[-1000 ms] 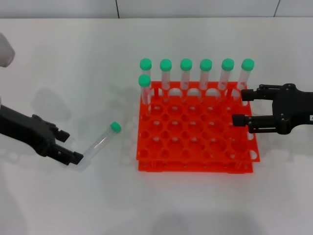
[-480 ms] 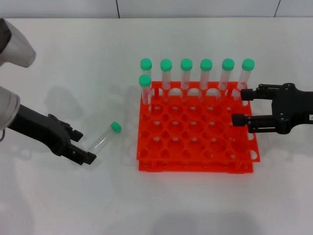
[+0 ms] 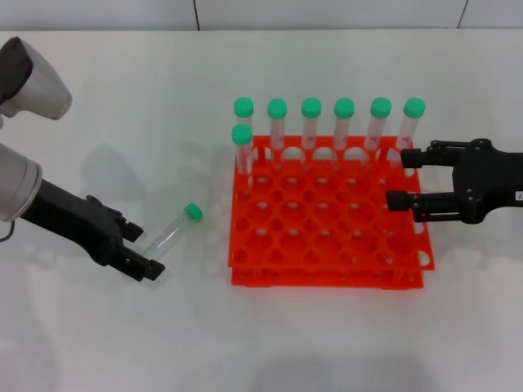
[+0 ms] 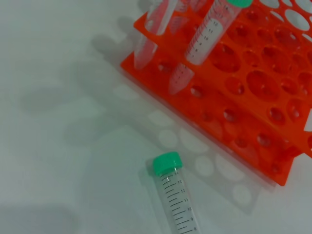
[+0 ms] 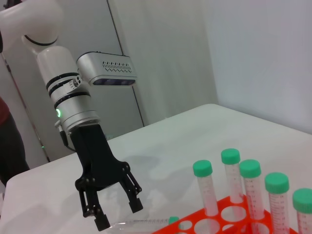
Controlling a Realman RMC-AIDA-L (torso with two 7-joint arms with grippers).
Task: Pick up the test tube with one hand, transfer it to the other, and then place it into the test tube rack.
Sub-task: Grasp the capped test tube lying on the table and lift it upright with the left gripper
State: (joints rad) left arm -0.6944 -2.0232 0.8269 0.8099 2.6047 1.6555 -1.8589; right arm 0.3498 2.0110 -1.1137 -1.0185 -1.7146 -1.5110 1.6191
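Note:
The test tube point(image 3: 170, 233), clear with a green cap, lies flat on the white table left of the orange rack point(image 3: 327, 278); it also shows in the left wrist view point(image 4: 174, 202). My left gripper point(image 3: 143, 251) is open and low at the table, its fingers on either side of the tube's bottom end. The right wrist view shows this gripper point(image 5: 117, 214) spread open over the tube point(image 5: 141, 224). My right gripper point(image 3: 399, 178) is open and empty over the rack's right side.
Several green-capped tubes point(image 3: 311, 122) stand upright along the rack's back row, and one more point(image 3: 242, 151) stands in the second row at the left. Bare table lies in front of the rack and to its left.
My left gripper has moved right along the table, and its open fingers now straddle the tube's bottom end. The tube and the right arm have not moved.

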